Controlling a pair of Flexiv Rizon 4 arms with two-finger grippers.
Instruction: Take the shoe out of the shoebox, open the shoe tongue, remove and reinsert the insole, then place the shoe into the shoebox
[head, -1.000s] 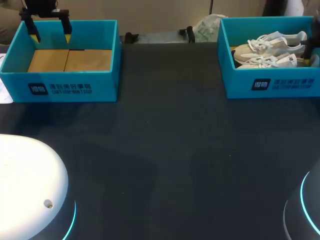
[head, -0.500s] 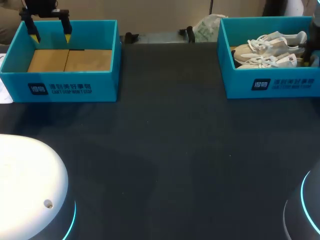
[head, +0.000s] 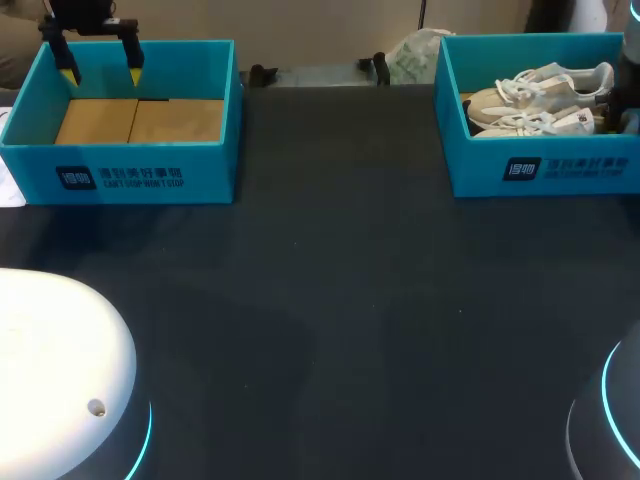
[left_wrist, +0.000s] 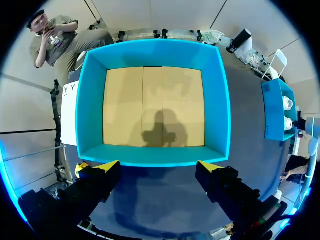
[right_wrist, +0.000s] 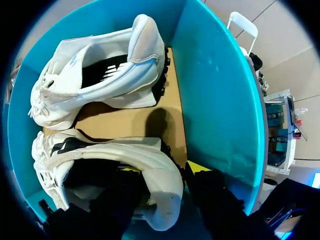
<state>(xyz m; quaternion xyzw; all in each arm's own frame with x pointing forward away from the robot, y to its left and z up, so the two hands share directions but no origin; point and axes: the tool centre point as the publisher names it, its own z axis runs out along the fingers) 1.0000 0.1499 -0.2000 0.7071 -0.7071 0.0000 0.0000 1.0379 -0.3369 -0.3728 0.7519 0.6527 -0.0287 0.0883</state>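
- My left end effector (head: 101, 70) hung wide apart over the left blue cardboard box (head: 150, 178).
- My right end effector (right_wrist: 164, 169) sat at the heel of the near white lace-up shoe (right_wrist: 125, 152) inside the blue shoebox (right_wrist: 220, 100); I could not tell if it was clamped.

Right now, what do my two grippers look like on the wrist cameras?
The left gripper has two chunky black fingers, each capped by a bright yellow, wedge-shaped tip. The right gripper is built the same: black fingers with yellow tips, of which only small slivers show.
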